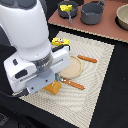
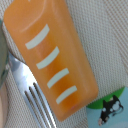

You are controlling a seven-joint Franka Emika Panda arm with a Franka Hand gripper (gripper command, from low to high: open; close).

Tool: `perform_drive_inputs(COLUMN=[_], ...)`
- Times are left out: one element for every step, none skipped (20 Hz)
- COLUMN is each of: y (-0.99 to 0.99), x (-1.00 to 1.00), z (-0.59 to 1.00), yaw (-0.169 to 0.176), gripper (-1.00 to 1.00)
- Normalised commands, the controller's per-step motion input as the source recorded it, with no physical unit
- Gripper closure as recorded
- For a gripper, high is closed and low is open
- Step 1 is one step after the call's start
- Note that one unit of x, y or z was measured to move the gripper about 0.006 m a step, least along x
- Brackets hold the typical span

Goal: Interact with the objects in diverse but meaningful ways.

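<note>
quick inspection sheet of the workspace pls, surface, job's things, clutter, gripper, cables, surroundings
surface: pale striped placemat on a dark table, with a brown mat behind it
job's things: golden-brown bread loaf with white slash marks lies on the placemat directly under the wrist; milk carton with a cow print close by its end; yellow box partly hidden by the arm; yellow cheese wedge sits in a pot
clutter: round beige plate, two orange-handled utensils, metal fork beside the loaf, second grey pot, pan edge
gripper: a finger visible beside the loaf in the exterior view
cables: a black one by the wrist unit
surroundings: dark, no detail
</note>
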Motion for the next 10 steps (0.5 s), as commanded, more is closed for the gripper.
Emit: perform_drive_inputs(y=[0.00, 0.00, 0.01, 0.02, 0.03, 0.01, 0.00, 0.00, 0.00, 0.00], x=[-0.03, 0.00, 0.00, 0.03, 0.06, 0.06, 0.03, 0.04, 0.03, 0.03], z=[0.19, 0.17, 0.13, 0.08, 0.00, 0.00, 0.00, 0.00, 0.00, 0.00], yaw=[0.060, 0.068, 0.057, 0.060, 0.066, 0.074, 0.089, 0.102, 0.117, 0.118], gripper=[-1.00, -1.00, -1.00, -1.00, -1.00, -1.00, -1.00, -1.00, -1.00, -1.00])
